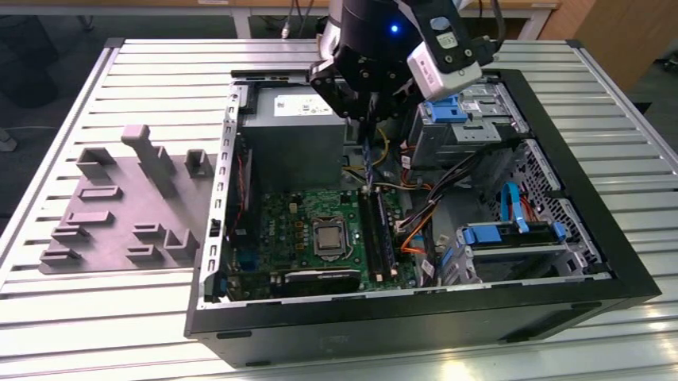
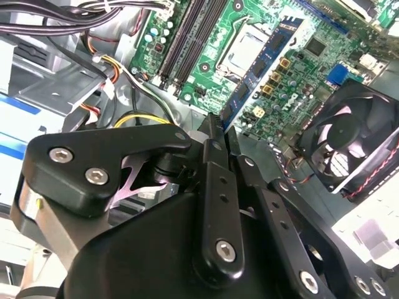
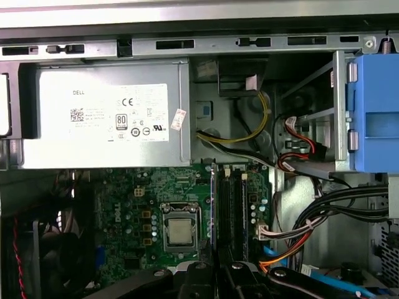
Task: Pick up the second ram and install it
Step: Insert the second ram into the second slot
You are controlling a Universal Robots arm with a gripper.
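Items counted: one worktop (image 1: 95, 333), carrying one computer case (image 1: 424, 321) and one grey block plate (image 1: 106, 230). Inside the case: one circuit board (image 1: 281, 230), one processor (image 3: 179, 232), one power supply (image 3: 100, 112), one fan (image 2: 349, 146), two blue drive brackets (image 1: 445, 109) (image 1: 510, 233). One claw (image 1: 364, 119), with one memory stick (image 1: 367, 163) in its grip. Black memory slots (image 3: 234, 205) lie too close together to count with certainty. Cable bundles (image 3: 336, 212): several, number not determinable.

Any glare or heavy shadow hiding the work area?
Exterior view: glare whitens the ribbed silver metal table. Second wrist view: the black claw, shut on the thin flat dark memory stick, looms dark; one corner washes out white. First wrist view: even light on the grey power supply box, dim around the black fan.
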